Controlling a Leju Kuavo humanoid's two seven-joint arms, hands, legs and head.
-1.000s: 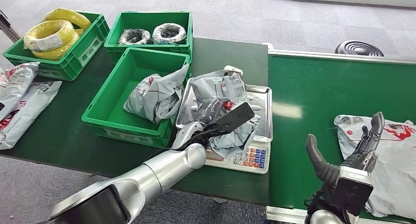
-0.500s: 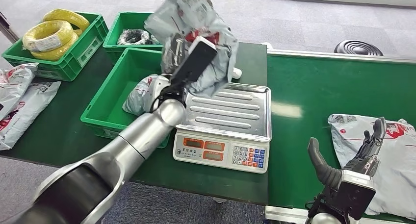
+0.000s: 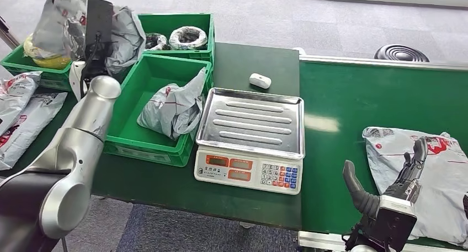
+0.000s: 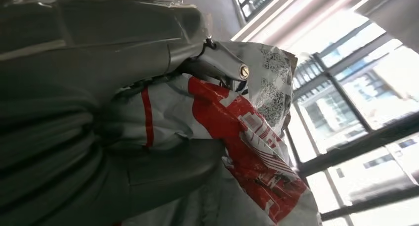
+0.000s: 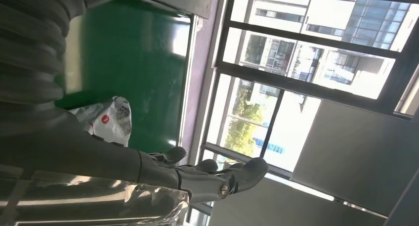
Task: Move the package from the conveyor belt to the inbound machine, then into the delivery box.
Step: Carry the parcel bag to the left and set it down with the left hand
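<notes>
**Inspector:** Package (image 3: 124, 34) status was recorded first: the grey bag with red print was held aloft by the left hand (image 3: 94, 28), above the far-left green crates, well clear of the desk (image 3: 251, 59).

**Clerk:** And the largest items?

**Inspector:** The conveyor belt (image 3: 364, 106) ran green along the right side. The desk adjoined it on the left, dark green. On the belt lay a second grey package (image 3: 436, 180), partly under the right hand (image 3: 405, 180).

**Clerk:** The crates?

**Inspector:** The nearest green crate (image 3: 132, 147) held a crumpled grey bag (image 3: 171, 106). Behind it, one crate held dark wire coils (image 3: 187, 37); the far-left one held yellow coils (image 3: 52, 62). Flat mailers (image 3: 22, 117) lay at the desk's left edge.

**Clerk:** The scale?

**Inspector:** The scale (image 3: 251, 136) sat beside the nearest crate, its steel tray bare. A small white object (image 3: 260, 80) lay just behind it.

**Clerk:** Hands?

**Inspector:** In the left wrist view, the fingers (image 4: 217, 63) and thumb clamped the package. The right hand's fingers (image 5: 232, 179) were extended and spread, holding nothing.
</notes>
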